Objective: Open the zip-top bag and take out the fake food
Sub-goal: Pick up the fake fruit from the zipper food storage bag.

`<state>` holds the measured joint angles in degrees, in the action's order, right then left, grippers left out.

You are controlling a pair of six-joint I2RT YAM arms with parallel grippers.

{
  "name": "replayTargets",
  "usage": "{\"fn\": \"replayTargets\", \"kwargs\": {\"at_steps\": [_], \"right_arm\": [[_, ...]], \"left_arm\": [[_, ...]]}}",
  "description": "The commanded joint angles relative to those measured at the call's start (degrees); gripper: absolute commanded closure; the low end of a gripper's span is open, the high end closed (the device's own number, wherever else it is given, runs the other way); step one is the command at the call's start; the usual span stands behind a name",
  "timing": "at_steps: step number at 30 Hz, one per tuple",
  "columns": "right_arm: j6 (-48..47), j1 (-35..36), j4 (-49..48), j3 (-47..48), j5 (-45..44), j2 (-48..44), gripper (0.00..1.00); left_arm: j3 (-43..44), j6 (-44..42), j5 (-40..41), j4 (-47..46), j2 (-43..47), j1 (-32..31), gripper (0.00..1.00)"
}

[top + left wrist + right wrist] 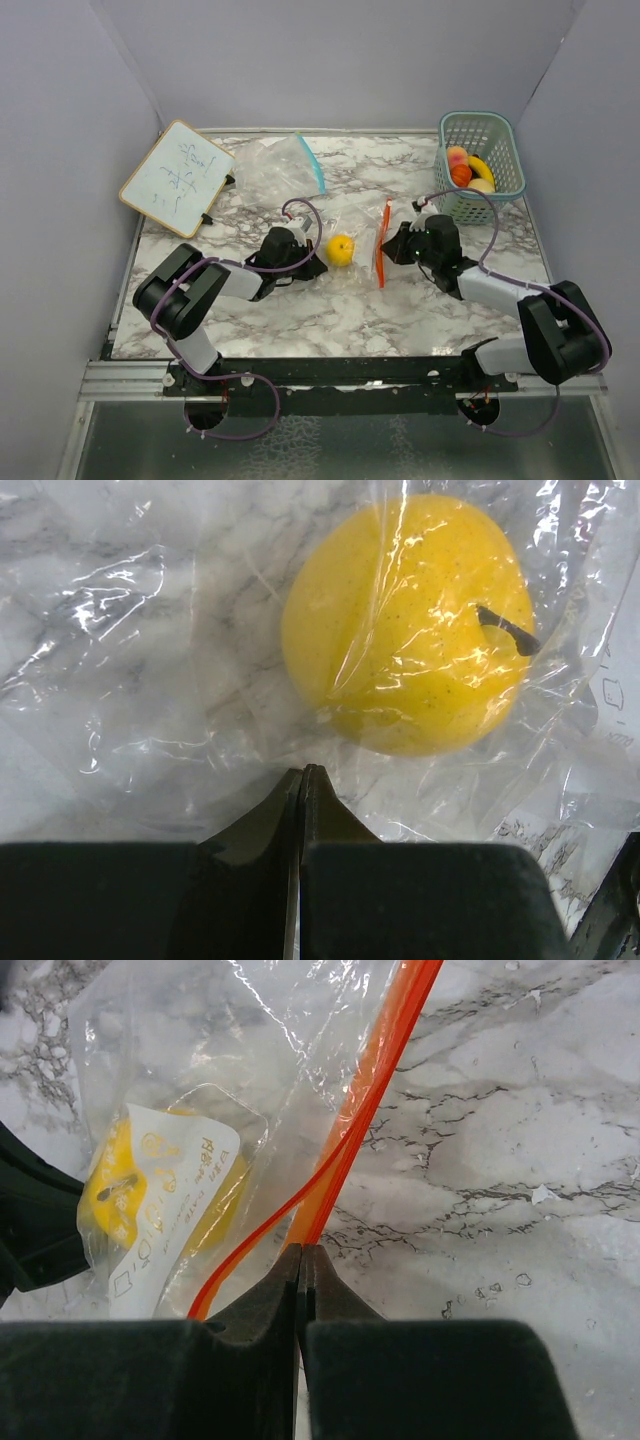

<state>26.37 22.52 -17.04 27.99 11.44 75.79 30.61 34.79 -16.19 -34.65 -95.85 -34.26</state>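
Top external view showed the zip-top bag [360, 222] lying flat near the middle of the marbled tabletop [300, 320], between the two arms. Inside it sat one piece of fake food, a yellow fruit [341, 249] with a dark stem, toward the bag's left side. The orange zip strip [382, 245] ran along the bag's right edge, and in the right wrist view its two lips had parted slightly.

The left end effector [320, 264] lay low at the bag's left edge, just beside the yellow fruit. Its fingers were pressed fully together on the clear film, with creases running to the tips. The left arm was folded back, its elbel raised toward the near left.

The right end effector [389, 251] met the bag from the right, closed tight on the middle of the zip strip, with its forearm stretched low across the tabletop.

Beyond the bag to the right, a teal basket [500, 150] held a banana [480, 165] and other fruits. Behind the bag to the left lay a second clear bag [275, 165], and farther left a small whiteboard [177, 178].
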Motion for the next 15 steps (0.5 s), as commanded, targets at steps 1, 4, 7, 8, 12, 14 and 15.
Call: {"fn": "replayTargets", "kwargs": {"at_steps": [1,4,7,8,12,14,15], "right_arm": [[1.3,0.1,-4.3,-0.4,4.1,2.8,0.98],[1.0,0.2,-3.1,-1.1,2.4,-0.7,0.98],[-0.9,0.1,1.0,0.2,-0.3,-4.7,0.98],[-1.3,0.1,1.9,0.8,-0.5,-5.2,0.98],[-1.2,0.1,2.3,2.0,0.8,-4.4,0.98],[-0.6,0.2,1.1,1.6,1.8,-2.8,0.97],[-0.4,0.2,0.7,1.4,2.4,-2.0,0.98]], "left_arm": [[-0.4,-0.8,-1.1,0.0,-0.4,-0.3,1.00],[-0.3,-0.9,-1.2,0.1,-0.6,-0.3,1.00],[-0.4,-1.1,-1.1,0.1,-0.8,-0.3,1.00],[-0.4,-1.1,-1.1,0.1,-0.9,-0.3,1.00],[0.0,-1.0,-1.4,-0.1,-1.0,-0.3,1.00],[0.1,-0.9,-1.6,0.0,-1.0,-0.3,1.00],[0.2,-0.9,-1.6,0.1,-0.9,-0.3,1.00]]}}
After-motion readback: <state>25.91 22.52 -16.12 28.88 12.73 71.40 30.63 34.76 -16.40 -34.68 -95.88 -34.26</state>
